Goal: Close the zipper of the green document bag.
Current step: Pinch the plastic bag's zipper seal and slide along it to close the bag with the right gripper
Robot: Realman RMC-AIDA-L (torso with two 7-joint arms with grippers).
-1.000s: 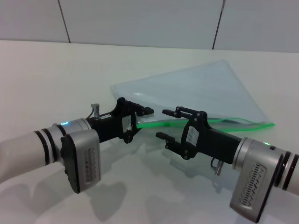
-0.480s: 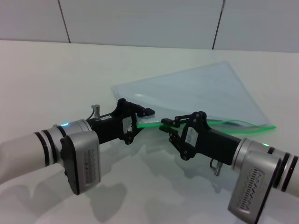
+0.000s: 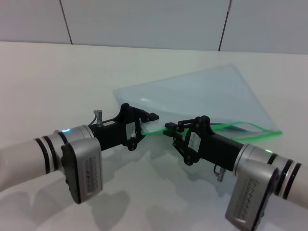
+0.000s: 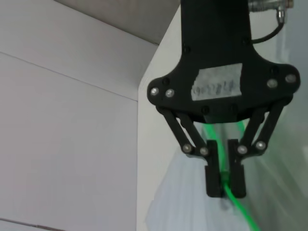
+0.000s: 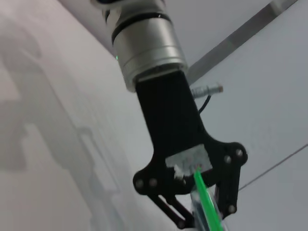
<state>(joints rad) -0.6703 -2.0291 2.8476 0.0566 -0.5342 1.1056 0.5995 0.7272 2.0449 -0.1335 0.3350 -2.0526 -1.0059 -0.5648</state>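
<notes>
With its zip edge held up off the white worktop [image 3: 43, 72], the bag [image 3: 202, 98] is showing as a pale blue-grey translucent sheet turned at an angle, one corner pointing toward the robot's left and the far corner reaching toward the wall. Its zipper [image 3: 240, 128] is running along the near long edge, a thin bright green line stretching from the middle of the worktop out toward the robot's right, where it is ending at the bag's right-hand corner. Toward that right end the green strip is parting into two strands that bow slightly away from each other, so that stretch is standing open.

Both arms are reaching in low from the near side and meeting at the zip edge. The left claw [image 3: 155, 116] is sitting at the left end of the green line; in the left wrist view its two fingers [image 4: 212, 179] are drawn in narrow with the green strip pinched between them. The right claw [image 3: 172, 129] is just beside it, a little farther along the zipper toward the right, its fingers also pulled close together on the green strip where the line passes through. The two claws are near each other but not touching.
</notes>
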